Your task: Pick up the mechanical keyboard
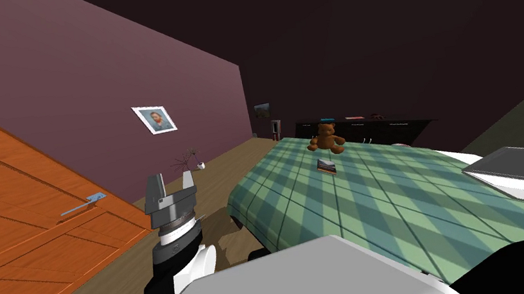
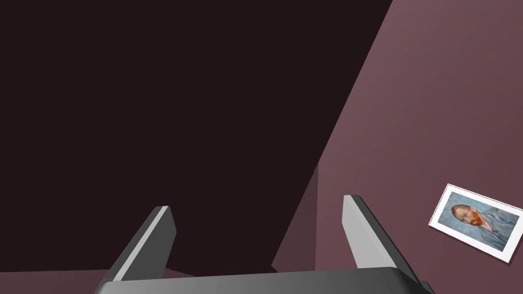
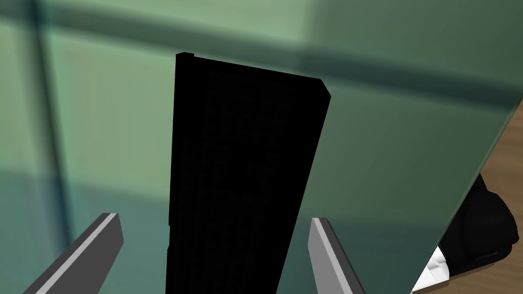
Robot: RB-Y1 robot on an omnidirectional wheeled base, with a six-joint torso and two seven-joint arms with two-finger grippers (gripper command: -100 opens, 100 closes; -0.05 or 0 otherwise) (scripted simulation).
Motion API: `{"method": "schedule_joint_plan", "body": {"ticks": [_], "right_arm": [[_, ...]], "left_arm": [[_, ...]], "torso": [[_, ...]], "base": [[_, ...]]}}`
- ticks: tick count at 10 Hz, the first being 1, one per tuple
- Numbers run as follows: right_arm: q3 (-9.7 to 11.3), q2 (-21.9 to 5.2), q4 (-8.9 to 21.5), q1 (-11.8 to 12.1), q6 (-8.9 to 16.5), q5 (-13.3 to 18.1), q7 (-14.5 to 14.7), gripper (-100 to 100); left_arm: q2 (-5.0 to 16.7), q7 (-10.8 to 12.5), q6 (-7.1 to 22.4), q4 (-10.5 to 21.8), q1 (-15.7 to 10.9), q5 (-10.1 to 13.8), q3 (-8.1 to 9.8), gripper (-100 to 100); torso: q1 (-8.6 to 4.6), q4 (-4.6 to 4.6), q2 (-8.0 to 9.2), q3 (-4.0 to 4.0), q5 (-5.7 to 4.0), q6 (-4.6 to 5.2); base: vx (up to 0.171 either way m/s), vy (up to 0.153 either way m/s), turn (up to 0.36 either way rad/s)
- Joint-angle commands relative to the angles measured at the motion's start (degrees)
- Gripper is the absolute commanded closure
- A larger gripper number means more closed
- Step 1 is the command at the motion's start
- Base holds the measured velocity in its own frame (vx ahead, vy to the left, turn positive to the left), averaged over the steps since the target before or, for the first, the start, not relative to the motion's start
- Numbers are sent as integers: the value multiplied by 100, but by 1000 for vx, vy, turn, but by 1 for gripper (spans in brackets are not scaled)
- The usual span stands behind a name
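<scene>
Keyboard (image 3: pixel 240 168) and right gripper (image 3: pixel 213 219) are close to lined up. The keyboard is a plain black slab lying flat on the green checked bedspread (image 3: pixel 398 153), near the edge of the bed where the wooden floor (image 3: pixel 510 148) shows past the cloth. Its long axis runs straight away from my right hand, along the line the gripper faces, with the near end passing between my fingers (image 3: pixel 102 240) and the far end well ahead of them. My right fingers stand spread apart with nothing held, bracketing the narrow width, which is the way I would want to take it.

It is not quite centred. The finger on the bed-edge side sits just beside one long edge of the keyboard, while the other has a clear strip of bedspread between it and the opposite edge. I judge a small sideways shift toward the bed edge is needed before I go down and close. How far above the keys my fingertips are I cannot tell.

My left gripper (image 1: pixel 171 180) is raised off to the side of the bed, fingers spread and empty, so the right arm is plainly the nearer one.
</scene>
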Motion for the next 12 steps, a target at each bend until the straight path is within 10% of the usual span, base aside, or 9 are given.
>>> {"method": "schedule_joint_plan", "body": {"ticks": [1, 2, 6, 7, 8, 11, 12], "right_arm": [[0, 0, 0, 0, 0, 0, 0, -100], [-2, 12, 10, 0, 4, 2, 3, 100], [2, 14, 7, 5, -1, -1, -2, 100], [1, 14, 7, 4, 0, 0, -1, 0], [17, -155, -122, 1, -14, -25, -14, 100], [24, -328, -268, 19, -23, -52, -30, 100], [21, -342, -278, 22, -28, -55, -31, 0]], "left_arm": [[0, 0, 0, 0, 0, 0, 0, 0], [0, 0, 0, 0, 0, 0, 0, 0], [0, 0, 0, 0, 0, 0, 0, 0], [0, 0, 0, 0, 0, 0, 0, 0], [0, 0, 0, 0, 0, 0, 0, 0], [-1, 0, 0, 0, 0, 0, 0, 0], [0, 0, 0, 0, 0, 0, 0, 0]], "torso": [[0, 0, 0, 0, 0, 0], [6, 0, -2, -1, 2, 1], [10, 1, -4, -1, 3, -4], [10, 1, -4, -2, 3, -3], [9, 1, -5, -2, 3, -3], [29, -1, -8, -4, 10, 0], [21, 0, -7, -4, 6, -1]], "base": [[-5, -16, 12], [-3, -1, -12], [0, 0, 0], [0, 0, 0], [7, 23, -64], [10, 31, -54], [0, 0, 0]]}}
